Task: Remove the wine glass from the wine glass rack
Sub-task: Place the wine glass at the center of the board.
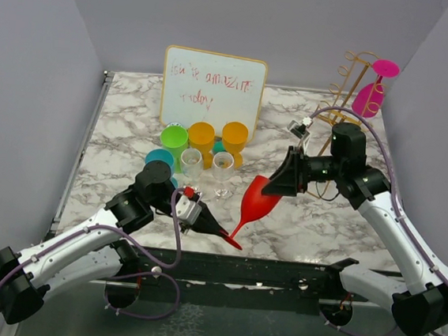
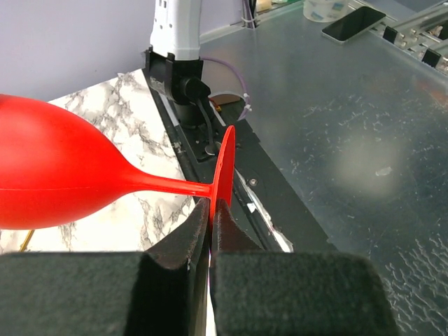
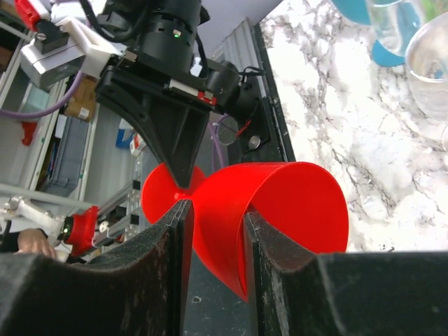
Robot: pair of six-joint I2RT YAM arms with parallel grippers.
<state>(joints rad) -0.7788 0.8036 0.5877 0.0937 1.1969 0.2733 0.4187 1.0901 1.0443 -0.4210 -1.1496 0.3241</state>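
Observation:
A red wine glass point(image 1: 259, 199) lies tilted above the near middle of the table, held by my left arm. My left gripper point(image 1: 216, 231) is shut on the thin disc of its foot point(image 2: 225, 164), with the stem and bowl point(image 2: 56, 171) running off to the right. My right gripper point(image 3: 213, 210) is part open around the bowl's rim point(image 3: 294, 203), one finger inside the mouth and one on the outer wall. At the far right the gold wine glass rack point(image 1: 347, 81) stands upright. A pink wine glass point(image 1: 370, 91) hangs upside down from it.
A whiteboard point(image 1: 213, 87) with red writing leans at the back. In front of it stand a green cup point(image 1: 174, 139), two orange cups point(image 1: 201, 136), two teal cups point(image 1: 160, 160) and two clear glasses point(image 1: 222, 166). A black rail point(image 1: 277, 272) edges the table's front.

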